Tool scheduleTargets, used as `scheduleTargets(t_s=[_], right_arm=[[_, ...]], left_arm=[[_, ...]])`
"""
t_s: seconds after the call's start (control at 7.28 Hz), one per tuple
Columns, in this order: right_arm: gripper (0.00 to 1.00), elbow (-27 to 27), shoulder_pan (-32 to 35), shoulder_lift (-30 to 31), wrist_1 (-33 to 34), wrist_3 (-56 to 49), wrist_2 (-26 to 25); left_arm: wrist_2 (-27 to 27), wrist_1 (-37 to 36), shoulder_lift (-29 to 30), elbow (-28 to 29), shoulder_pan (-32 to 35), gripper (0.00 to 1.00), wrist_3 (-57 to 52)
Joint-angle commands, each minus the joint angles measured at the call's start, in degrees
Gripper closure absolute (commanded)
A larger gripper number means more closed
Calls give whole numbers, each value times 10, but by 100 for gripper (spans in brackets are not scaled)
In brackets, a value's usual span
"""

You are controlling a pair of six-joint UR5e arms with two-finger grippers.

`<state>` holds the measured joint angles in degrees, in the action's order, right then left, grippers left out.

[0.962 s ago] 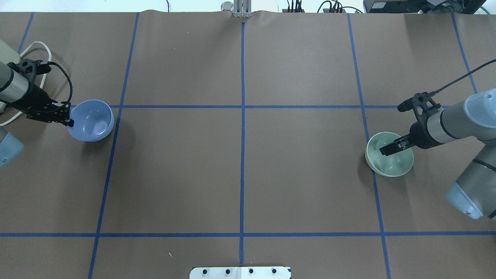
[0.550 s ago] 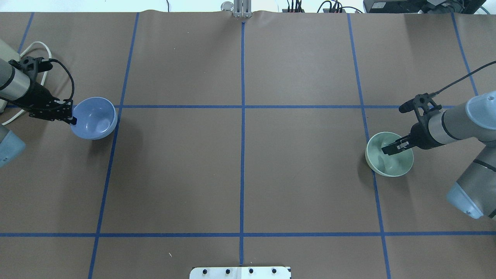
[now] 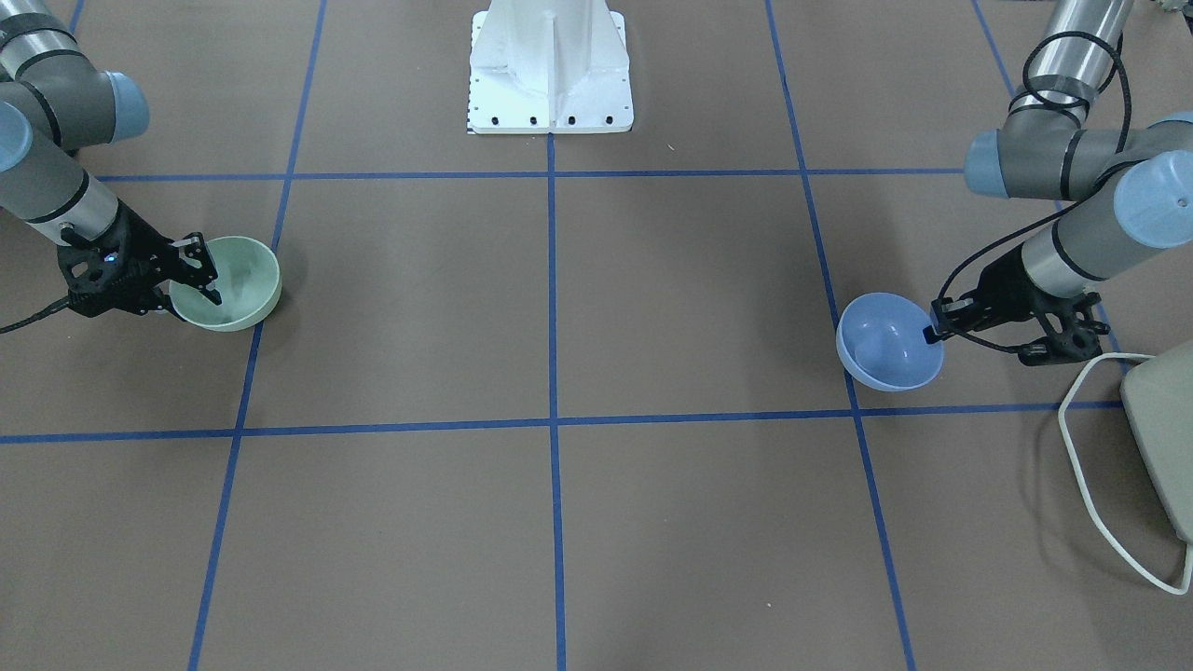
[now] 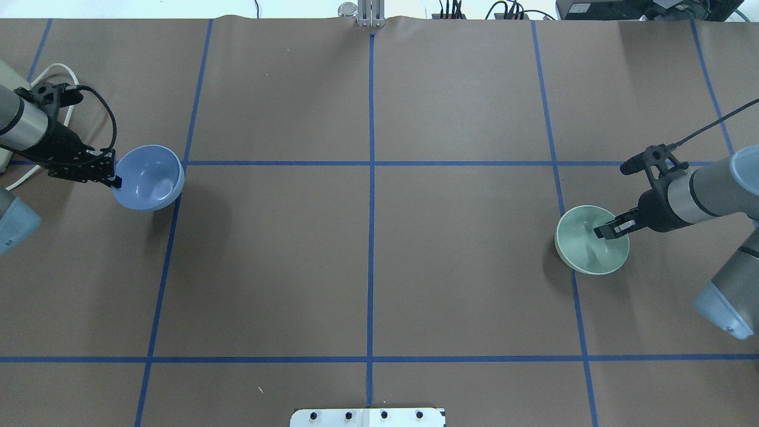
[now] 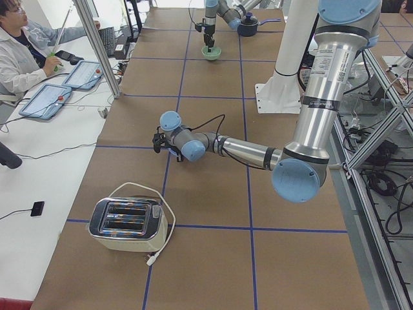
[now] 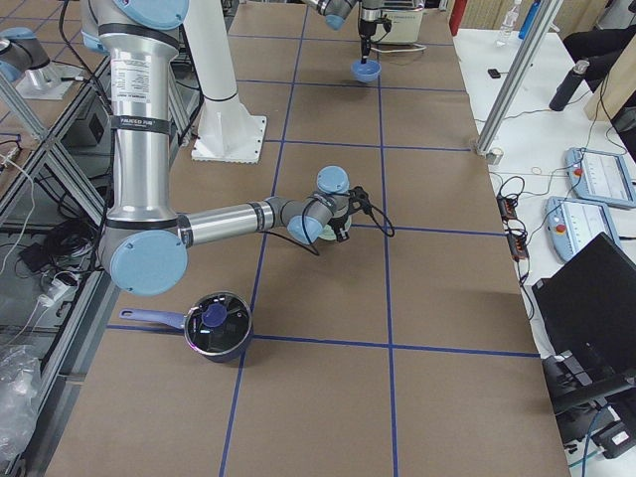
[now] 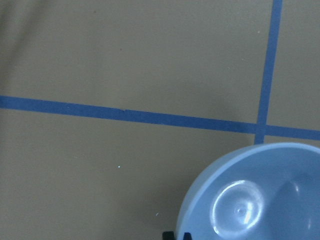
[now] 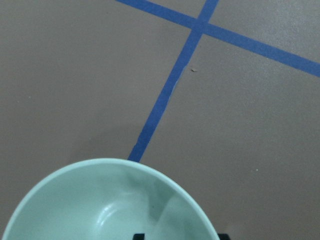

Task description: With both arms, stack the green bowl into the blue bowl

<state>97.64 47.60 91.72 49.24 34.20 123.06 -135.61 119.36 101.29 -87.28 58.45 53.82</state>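
Since a second before, the left end effector (image 4: pixel 114 179) had carried the blue bowl (image 4: pixel 151 181) a little away from the robot and inward. The right end effector (image 4: pixel 605 229) had drawn back from over the middle of the green bowl (image 4: pixel 587 252) toward its rim, nudging it slightly.

Closest in, the left wrist view showed two tips nearly together, clenched on the blue rim. The bowl hung just ahead of them, tilted and apparently off the worktop (image 4: pixel 462 267). The right wrist view showed tips well apart astride the green rim, the outer one at the wall and the inner one clear, closing and not yet gripping.

By my judgement the right should clench fully on that rim before lifting and keep the bowl mouth-up, while the left levels its bowl to receive it. A rim pinch invites swinging, so slow moves would suit.

Overhead hid that tip gap entirely. Farther off, the left side view showed whole a toaster (image 5: pixel 129 223) outboard of the left end effector, clipped overhead. Both side views showed a pot (image 6: pixel 217 326) outboard of the right.
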Motion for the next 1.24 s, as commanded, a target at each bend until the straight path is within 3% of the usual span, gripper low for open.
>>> scheduleTargets(t_s=[0.0,0.69,1.1], right_arm=[[72,-3,-1,0,1,-2,-3],[84,-3,0,-1,3,-4,4],[86,-3,27,-7,7,-4,46]], left_arm=[[0,0,0,-1,0,100,1],[0,0,0,-5,0,100,1],[1,-6,15,-24,0,100,68]])
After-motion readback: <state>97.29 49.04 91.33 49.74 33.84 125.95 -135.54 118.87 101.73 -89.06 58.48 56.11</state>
